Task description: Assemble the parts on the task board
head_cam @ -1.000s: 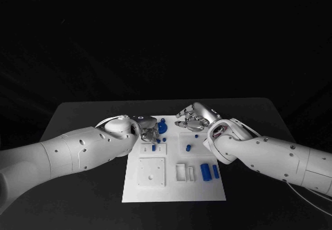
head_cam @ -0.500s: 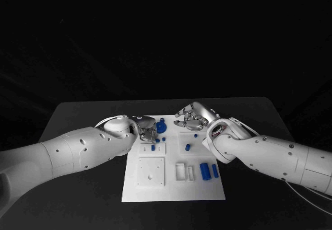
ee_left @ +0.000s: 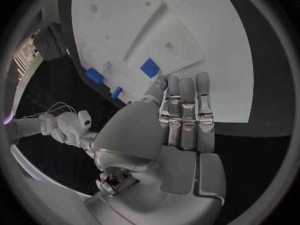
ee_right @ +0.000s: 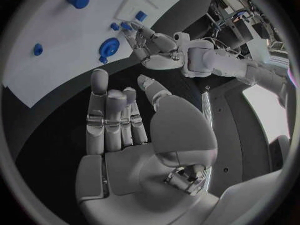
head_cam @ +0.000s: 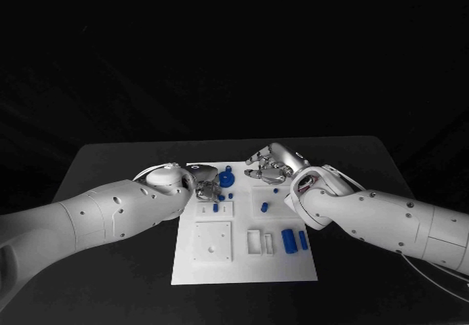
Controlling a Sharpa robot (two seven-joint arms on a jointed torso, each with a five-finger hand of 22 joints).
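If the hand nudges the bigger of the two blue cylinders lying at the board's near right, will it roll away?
Probably. The blue cylinder lies on its side on the flat task board, so a sideways push would likely roll it. It looks rigid, smooth and light, so it may slip in a loose grip.

Task board point(head_cam: 245, 267): white rectangular plate lying flat at the middle of the worktop, long side running from the near edge toward the far edge. Its surface carries raised white blocks and recessed square fixtures.

Round blue part point(head_cam: 227, 179): disc-shaped with a knob, standing on the board near its far edge, left of centre. Small blue pegs point(head_cam: 221, 198) lie just beside it on the near side. A small blue piece point(head_cam: 263, 206) sits near the board's centre.

Two blue cylinders point(head_cam: 289, 242): lying side by side, parallel, close to the board's right edge, next to upright white blocks point(head_cam: 255, 243).
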